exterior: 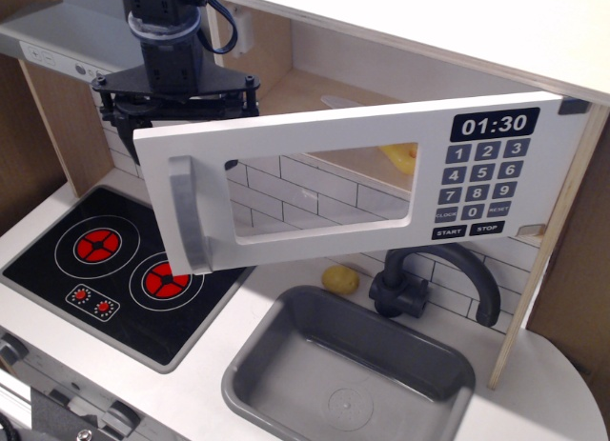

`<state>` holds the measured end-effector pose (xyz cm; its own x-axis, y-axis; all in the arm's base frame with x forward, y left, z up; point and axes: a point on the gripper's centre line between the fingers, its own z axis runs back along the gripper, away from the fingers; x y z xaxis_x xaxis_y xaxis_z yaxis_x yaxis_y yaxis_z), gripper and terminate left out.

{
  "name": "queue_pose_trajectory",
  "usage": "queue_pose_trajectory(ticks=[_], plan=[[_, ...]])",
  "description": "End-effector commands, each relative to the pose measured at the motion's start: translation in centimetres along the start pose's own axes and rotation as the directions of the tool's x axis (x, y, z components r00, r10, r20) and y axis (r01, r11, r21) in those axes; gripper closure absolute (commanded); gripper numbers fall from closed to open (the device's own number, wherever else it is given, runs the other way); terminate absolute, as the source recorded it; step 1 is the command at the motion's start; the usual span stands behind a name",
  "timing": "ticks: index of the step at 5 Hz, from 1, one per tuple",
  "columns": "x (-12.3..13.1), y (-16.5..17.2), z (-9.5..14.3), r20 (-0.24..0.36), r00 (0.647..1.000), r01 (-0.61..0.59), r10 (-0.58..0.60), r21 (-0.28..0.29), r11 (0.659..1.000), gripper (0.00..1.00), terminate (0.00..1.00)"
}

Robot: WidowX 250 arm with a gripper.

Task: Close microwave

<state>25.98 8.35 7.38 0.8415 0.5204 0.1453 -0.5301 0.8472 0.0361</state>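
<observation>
Overhead, flat white wooden microwave door

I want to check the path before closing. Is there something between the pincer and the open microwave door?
Nothing shows there: the pincer sits just behind the top edge of the microwave door, near its handle.

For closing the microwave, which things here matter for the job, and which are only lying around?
For the job:
- microwave door, standing open
- grey handle on the door
- gripper, just behind the door's top edge

Just lying about:
- stove
- sink
- black tap
- yellow object beside the sink
</observation>
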Motion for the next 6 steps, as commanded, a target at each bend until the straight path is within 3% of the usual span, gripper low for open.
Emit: queue_pose_trajectory(ticks=[1,2,3,4,6], plan=[[0.0,0.0,0.0,0.0,1.0,0.0,0.0,0.0,1.0,0.0,0.0],[-0.4,-0.6,3.0,0.031,0.999,-0.029,0.032,-0.082,0.996,0.0,0.0],[-0.6,-0.8,5.7,0.088,0.994,-0.059,0.069,-0.111,0.992,0.0,0.0],[-1.3,-0.9,7.3,0.103,0.991,-0.067,0.081,-0.133,0.989,0.0,0.0],[-7.5,-1.2,9.4,0.062,0.994,0.1,-0.09,-0.172,0.98,0.0,0.0]])
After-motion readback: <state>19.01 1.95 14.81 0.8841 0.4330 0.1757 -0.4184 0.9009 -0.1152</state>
